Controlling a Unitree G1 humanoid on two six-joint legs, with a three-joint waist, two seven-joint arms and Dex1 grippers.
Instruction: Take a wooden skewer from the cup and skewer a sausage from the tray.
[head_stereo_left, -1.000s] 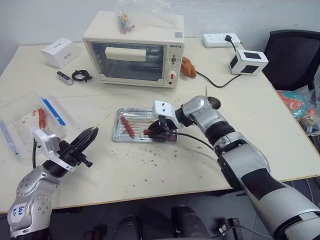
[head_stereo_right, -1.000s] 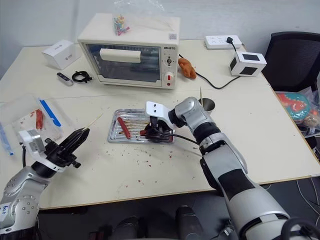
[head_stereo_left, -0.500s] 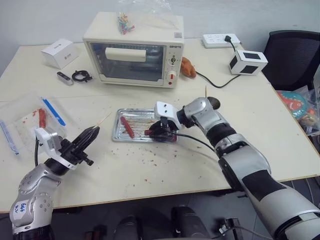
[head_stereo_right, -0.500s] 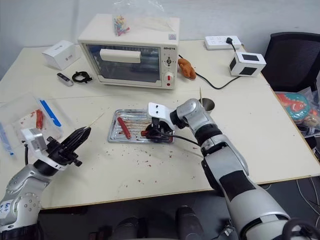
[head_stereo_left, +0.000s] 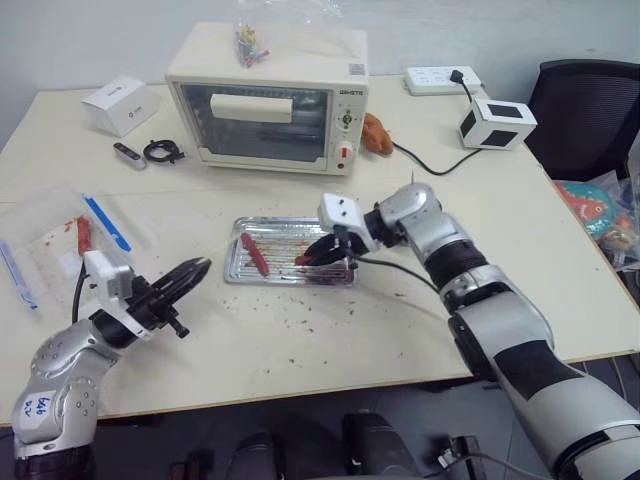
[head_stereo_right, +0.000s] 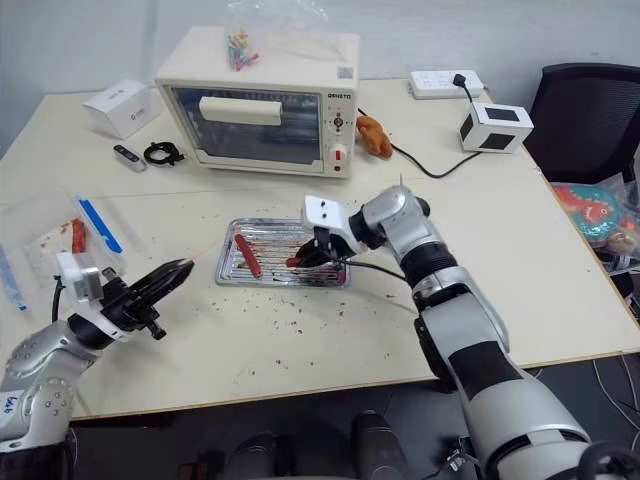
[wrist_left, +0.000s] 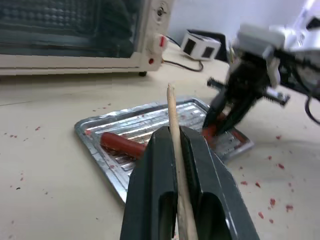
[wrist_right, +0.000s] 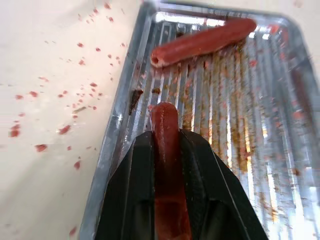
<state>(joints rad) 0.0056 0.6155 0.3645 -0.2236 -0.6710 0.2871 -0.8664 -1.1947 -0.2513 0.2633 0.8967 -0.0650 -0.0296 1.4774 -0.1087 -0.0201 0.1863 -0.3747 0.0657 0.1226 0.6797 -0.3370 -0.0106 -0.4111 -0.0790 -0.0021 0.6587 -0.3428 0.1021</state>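
Cream-coloured and speckled with red crumbs, the worktop spreads across most of the head views, with one toaster oven at upper centre, a white power strip and a white cube adapter at upper right, and a small white box at upper left. One tray lies at the centre of the frame, and two sausages can be counted: one loose sausage lying on the tray's left half, and a second sausage clamped between the fingers of the right gripper, which hovers just above the tray's right part; the fingers stand narrow around it, and in the right wrist view its rounded end sticks out past the fingertips while its rear end is hidden between them. One wooden skewer is pinched in the closed left gripper at lower left of the frame, well apart from the tray, its tip pointing toward the tray; in the head views the stick is too thin to follow beyond the fingertips. One cup sits behind the right forearm, mostly hidden, only a sliver of its rim showing. At the far left a clear plastic box with blue strips is cut off by the frame edge; the red bits inside are hard to identify.
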